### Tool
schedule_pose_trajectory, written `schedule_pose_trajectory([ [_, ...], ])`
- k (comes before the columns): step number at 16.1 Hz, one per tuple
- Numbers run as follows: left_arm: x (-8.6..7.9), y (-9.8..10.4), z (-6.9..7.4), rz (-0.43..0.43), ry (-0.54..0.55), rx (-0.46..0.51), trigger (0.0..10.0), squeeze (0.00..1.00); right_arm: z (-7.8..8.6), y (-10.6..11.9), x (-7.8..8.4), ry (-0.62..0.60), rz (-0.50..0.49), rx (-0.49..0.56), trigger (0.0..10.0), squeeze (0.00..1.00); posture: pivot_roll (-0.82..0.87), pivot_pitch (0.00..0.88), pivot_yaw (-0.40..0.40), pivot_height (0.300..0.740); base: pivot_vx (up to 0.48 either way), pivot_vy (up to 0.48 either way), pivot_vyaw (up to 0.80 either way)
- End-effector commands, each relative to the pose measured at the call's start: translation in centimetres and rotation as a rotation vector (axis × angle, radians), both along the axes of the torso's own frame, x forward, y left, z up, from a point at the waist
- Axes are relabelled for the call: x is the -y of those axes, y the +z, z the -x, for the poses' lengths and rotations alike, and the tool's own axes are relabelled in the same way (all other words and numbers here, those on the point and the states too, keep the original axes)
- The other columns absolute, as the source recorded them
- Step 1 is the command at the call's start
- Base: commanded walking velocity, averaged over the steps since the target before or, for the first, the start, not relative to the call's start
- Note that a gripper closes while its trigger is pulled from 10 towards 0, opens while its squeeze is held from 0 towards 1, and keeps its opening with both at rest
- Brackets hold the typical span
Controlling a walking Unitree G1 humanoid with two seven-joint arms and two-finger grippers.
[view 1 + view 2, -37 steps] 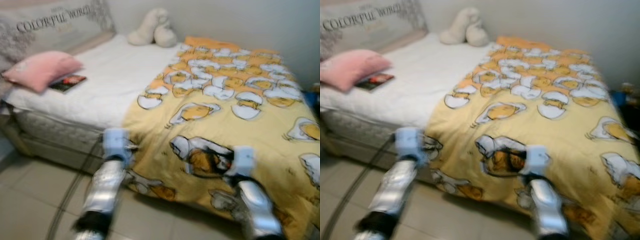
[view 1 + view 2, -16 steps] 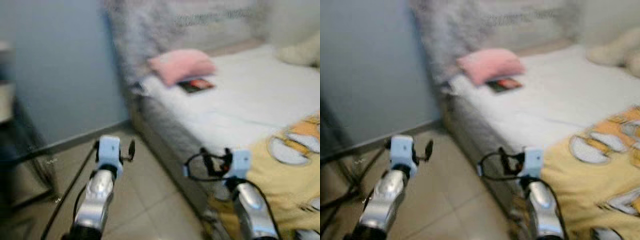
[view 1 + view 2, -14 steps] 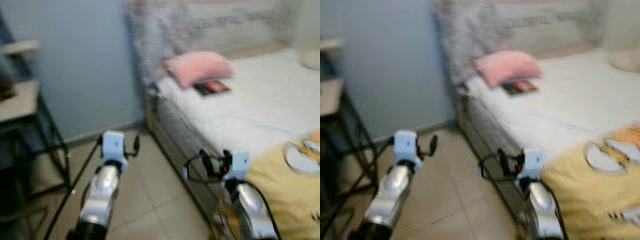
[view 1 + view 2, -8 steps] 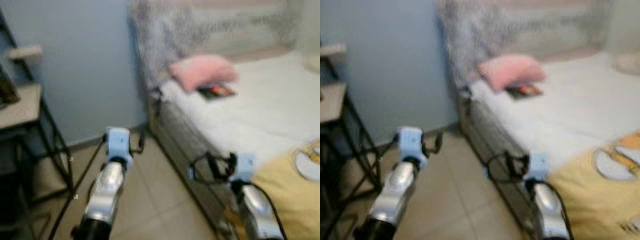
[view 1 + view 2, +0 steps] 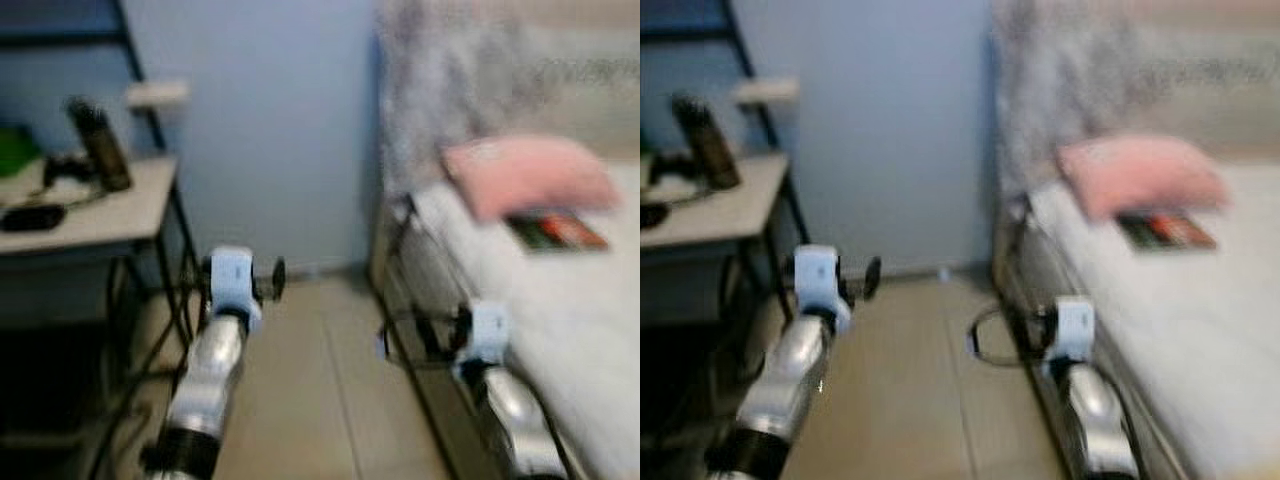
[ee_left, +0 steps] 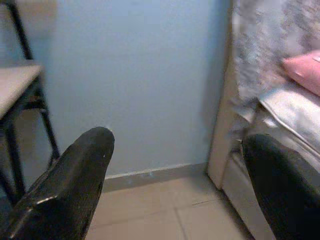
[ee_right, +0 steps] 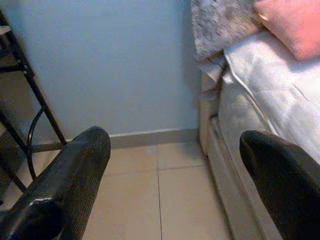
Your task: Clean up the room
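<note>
A: Looking along the pale blue wall (image 5: 290, 130), what stands against it?

B: A white-sheeted bed (image 5: 560, 330) on its right side, with a patterned grey headboard (image 5: 470, 90). On the bed, near the headboard, lies a soft pink pillow (image 5: 528, 174), and a dark-covered book (image 5: 556, 230) touches its front edge. Left of the bed stands a black-framed worktop (image 5: 95, 215) carrying a dark bottle (image 5: 100, 145).

A: And the tools?

B: The left tool (image 6: 175, 190) and the right tool (image 7: 170, 185) both hang above the beige tiled floor (image 5: 310, 400) beside the bed, fingers spread wide, holding nothing.
</note>
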State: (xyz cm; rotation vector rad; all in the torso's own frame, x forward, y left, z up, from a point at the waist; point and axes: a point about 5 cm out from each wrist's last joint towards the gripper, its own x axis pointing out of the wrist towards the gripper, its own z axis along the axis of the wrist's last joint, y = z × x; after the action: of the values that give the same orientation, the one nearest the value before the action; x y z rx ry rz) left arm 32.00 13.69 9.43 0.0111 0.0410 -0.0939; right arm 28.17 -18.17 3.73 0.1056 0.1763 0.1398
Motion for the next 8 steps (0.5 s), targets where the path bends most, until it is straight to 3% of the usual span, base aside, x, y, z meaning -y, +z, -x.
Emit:
schedule_pose_trajectory([
  [1,-0.9,-0.1,-0.1,-0.006,0.025,-0.008,10.0,0.00,-0.7,0.5,-0.8,0.016,-0.010,0.019,10.0,0.02,0.19,0.000,0.005,0.740,0.480,0.000,0.48],
  [3,-1.0,-0.2,-0.1,-0.004,0.026,-0.009,10.0,0.00,-0.8,0.6,-1.0,0.018,-0.007,0.021,10.0,0.02,0.20,0.000,0.004,0.740,0.480,0.000,0.48],
  [4,-1.3,-0.2,-0.2,0.062,0.027,-0.018,10.0,0.00,-0.8,0.5,-1.3,0.030,0.002,0.020,10.0,0.03,0.20,0.000,0.004,0.740,0.480,0.000,0.47],
  [5,-1.6,-0.1,-0.4,0.074,0.029,-0.009,10.0,0.00,-0.8,0.5,-1.4,0.033,0.004,0.020,10.0,0.03,0.20,0.000,0.004,0.740,0.480,0.000,0.47],
  [8,-2.3,0.9,-1.3,0.031,0.008,0.026,10.0,0.00,-0.6,0.3,-1.2,0.018,-0.008,0.021,10.0,0.00,0.20,0.000,0.003,0.740,0.480,0.000,0.58],
])
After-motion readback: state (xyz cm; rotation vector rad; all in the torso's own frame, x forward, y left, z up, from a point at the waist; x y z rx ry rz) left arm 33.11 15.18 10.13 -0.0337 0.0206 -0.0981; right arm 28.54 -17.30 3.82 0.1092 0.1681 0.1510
